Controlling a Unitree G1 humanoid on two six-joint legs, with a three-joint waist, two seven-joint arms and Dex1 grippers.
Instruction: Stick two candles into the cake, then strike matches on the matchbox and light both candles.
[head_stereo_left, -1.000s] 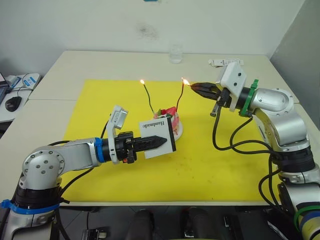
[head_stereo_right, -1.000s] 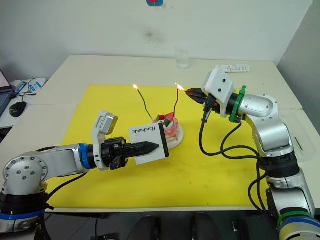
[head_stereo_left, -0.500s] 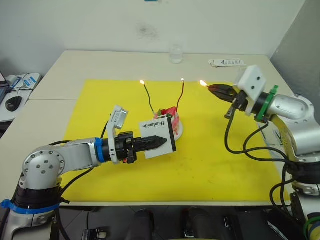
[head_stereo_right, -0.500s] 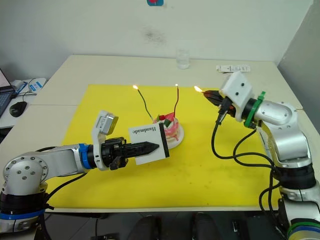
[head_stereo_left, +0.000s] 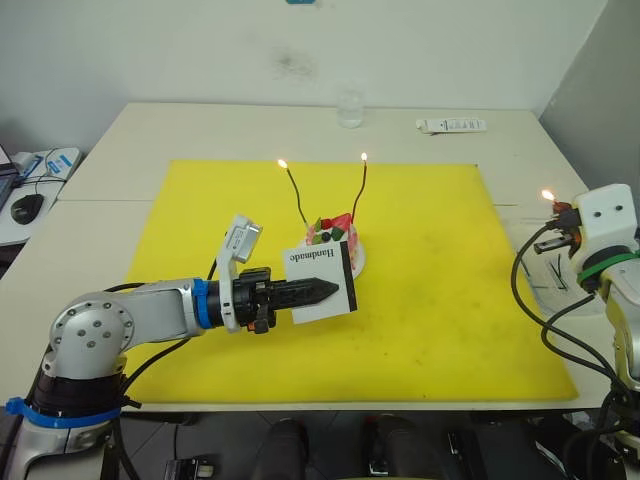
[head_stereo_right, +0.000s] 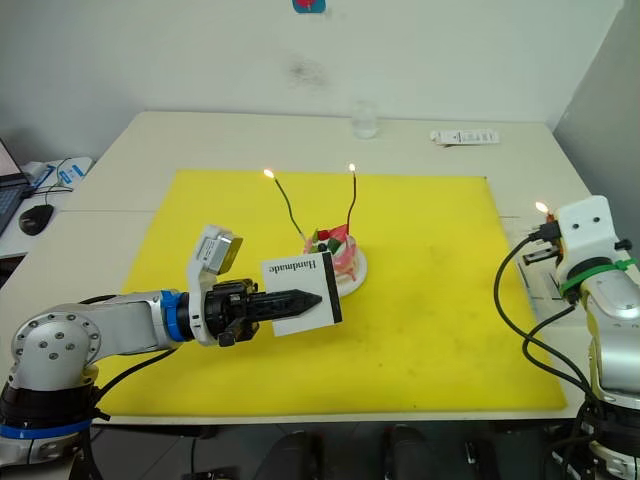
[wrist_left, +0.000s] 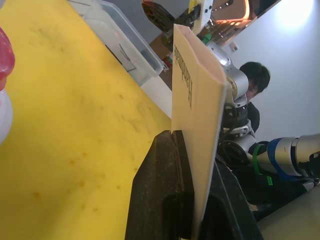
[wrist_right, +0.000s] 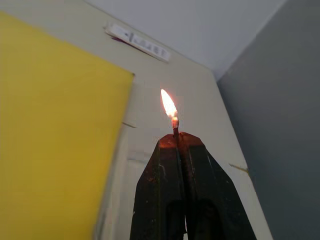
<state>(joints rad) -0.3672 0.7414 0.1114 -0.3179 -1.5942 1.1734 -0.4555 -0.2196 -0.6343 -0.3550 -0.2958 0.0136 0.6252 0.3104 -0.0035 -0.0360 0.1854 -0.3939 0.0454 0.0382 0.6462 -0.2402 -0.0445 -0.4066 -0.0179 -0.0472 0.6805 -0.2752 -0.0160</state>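
Observation:
The cake (head_stereo_left: 333, 232) stands on its white plate (head_stereo_left: 358, 262) in the middle of the yellow mat (head_stereo_left: 440, 300). A green candle (head_stereo_left: 298, 198) and a red candle (head_stereo_left: 359, 192) stand in it, each with a small flame at its tip. My left gripper (head_stereo_left: 336, 290) is shut on the white matchbox (head_stereo_left: 322, 283), held upright just in front of the cake and hiding part of it. Far right, my right gripper (wrist_right: 176, 138) is shut on a short burning match (wrist_right: 175, 131), over the table's right side.
A clear plastic tray (head_stereo_left: 545, 275) lies just off the mat's right edge, under the right gripper. A glass (head_stereo_left: 350, 108) and a white strip (head_stereo_left: 452, 125) sit at the table's back. A computer mouse (head_stereo_left: 27, 207) lies far left. A person (wrist_left: 255, 80) appears in the left wrist view.
My right arm has drawn back to the right from the red candle, carrying the burning match. The red candle has kept burning since it left. The left gripper and matchbox shifted slightly.

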